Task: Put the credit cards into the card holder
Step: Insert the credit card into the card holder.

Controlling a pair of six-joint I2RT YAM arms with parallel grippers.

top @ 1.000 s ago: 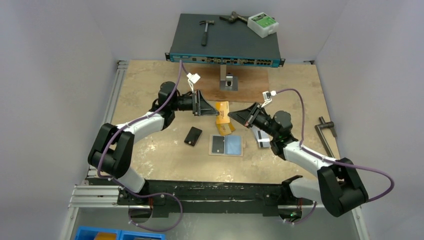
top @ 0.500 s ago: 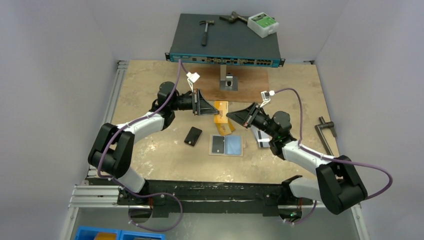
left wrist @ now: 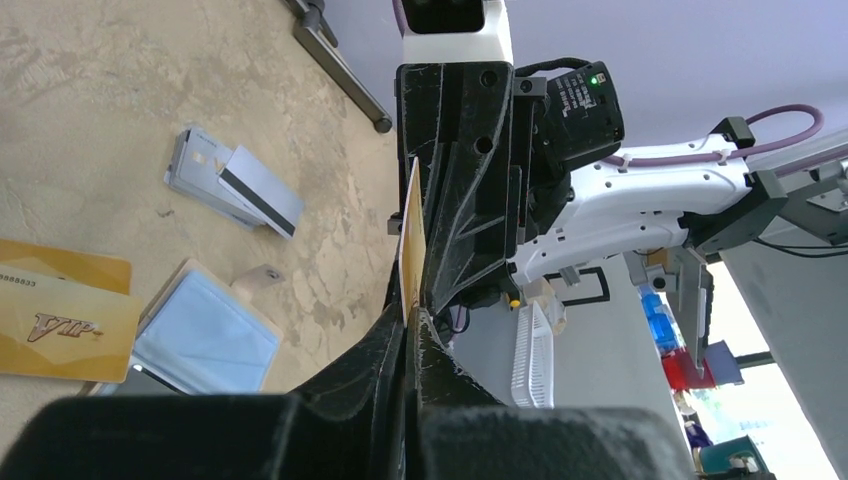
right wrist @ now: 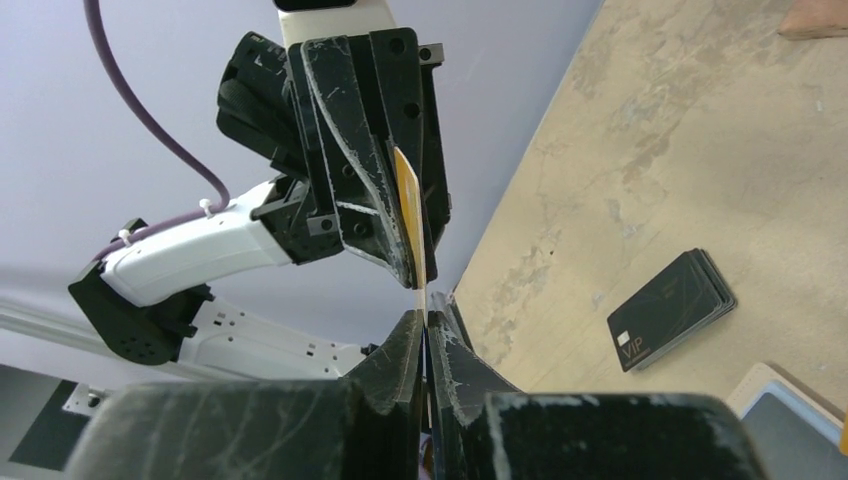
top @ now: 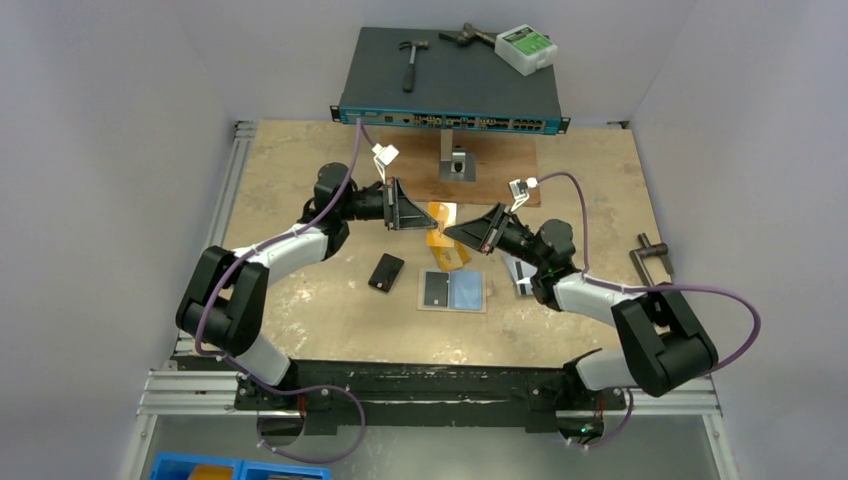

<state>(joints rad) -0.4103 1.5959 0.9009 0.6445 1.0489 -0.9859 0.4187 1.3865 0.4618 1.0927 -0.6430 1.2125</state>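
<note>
Network switch (top: 450, 85), hammer (top: 410, 60), white box (top: 527, 47), blue bin (top: 195, 467)

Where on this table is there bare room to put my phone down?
Bare: the far-left corner between the left arm and the switch; the near strip in front of the card holder. Crowded: the middle, where both jaws pinch an orange card, with the black card and silver cards around.

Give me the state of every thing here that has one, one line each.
left gripper, shut on the held orange-yellow card
right gripper, shut on that card's other end
held orange-yellow card, off the table, between both grippers
card holder, open, lying flat
black card, flat on the table
silver-grey cards, overlapping on the table
other orange-yellow cards, flat on the table
</note>
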